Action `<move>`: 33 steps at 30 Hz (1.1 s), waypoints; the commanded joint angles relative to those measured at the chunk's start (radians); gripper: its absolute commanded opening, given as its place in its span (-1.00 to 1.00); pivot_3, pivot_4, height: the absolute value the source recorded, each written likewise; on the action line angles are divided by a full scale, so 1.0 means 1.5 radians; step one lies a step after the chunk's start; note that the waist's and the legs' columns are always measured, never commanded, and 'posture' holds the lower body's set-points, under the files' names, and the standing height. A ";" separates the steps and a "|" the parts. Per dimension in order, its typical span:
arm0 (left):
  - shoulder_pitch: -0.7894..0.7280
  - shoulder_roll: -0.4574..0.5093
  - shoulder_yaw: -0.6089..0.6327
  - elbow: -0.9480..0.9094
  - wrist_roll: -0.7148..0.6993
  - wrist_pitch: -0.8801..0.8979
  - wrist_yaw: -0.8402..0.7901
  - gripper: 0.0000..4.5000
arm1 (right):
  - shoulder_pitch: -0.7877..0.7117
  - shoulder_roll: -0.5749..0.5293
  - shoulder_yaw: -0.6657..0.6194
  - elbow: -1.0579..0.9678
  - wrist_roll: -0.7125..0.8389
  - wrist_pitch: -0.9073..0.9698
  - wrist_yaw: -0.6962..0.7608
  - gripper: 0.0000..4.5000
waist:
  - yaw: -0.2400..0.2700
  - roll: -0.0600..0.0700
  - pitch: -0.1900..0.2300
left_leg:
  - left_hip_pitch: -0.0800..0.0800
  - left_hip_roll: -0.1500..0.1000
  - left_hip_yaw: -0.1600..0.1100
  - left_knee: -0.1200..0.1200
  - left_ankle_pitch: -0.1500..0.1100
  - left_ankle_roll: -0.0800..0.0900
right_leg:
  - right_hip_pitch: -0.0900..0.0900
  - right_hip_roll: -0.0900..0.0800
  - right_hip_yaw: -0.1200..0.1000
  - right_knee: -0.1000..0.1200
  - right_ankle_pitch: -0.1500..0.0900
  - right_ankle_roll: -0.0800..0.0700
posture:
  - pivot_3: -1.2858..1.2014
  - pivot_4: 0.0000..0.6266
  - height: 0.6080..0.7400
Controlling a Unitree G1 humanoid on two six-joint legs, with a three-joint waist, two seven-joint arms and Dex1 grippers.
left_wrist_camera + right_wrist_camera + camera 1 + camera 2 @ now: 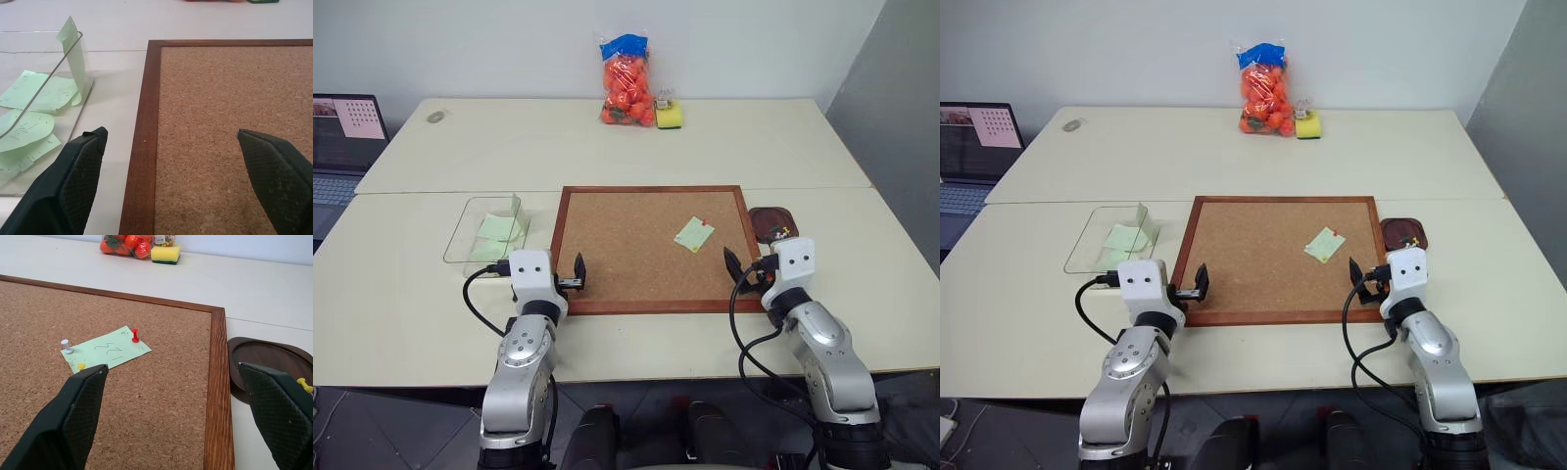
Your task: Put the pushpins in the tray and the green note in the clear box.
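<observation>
Both pincers (570,275) (744,266) level, agape, forward.

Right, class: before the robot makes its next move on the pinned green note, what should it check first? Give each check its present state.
1. Right tool open, nothing held: ok.
2. Left tool open, nothing held: ok.
3. Green note free to lift: not ok; the red pushpin, white pushpin and yellow pushpin stand on it, on the corkboard.
4. Tray within reach beside the corkboard's right edge: ok; one yellow pin already lies there.
5. Clear box has room: ok, though other green slips lie inside.
6. How deep the pins sit: cannot tell.
</observation>
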 commanded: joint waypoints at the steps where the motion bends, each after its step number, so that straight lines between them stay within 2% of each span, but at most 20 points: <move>1: -0.003 0.003 0.000 -0.031 0.010 -0.010 0.003 0.99 | -0.009 -0.003 -0.003 -0.015 0.001 -0.017 0.000 1.00 | 0.000 0.000 0.000 | 0.000 0.000 0.000 0.000 0.000 0.000 | 0.000 0.000 0.000 0.000 0.000 0.000 | 0.03 -0.52 1.00; 33: -0.024 0.009 -0.003 -0.011 -0.014 -0.010 -0.038 0.99 | -0.003 0.003 0.002 -0.016 -0.012 -0.022 -0.004 1.00 | 0.000 0.000 0.000 | 0.000 0.000 0.000 0.000 0.000 0.000 | 0.000 0.000 0.000 0.000 0.000 0.000 | 0.03 -0.52 1.00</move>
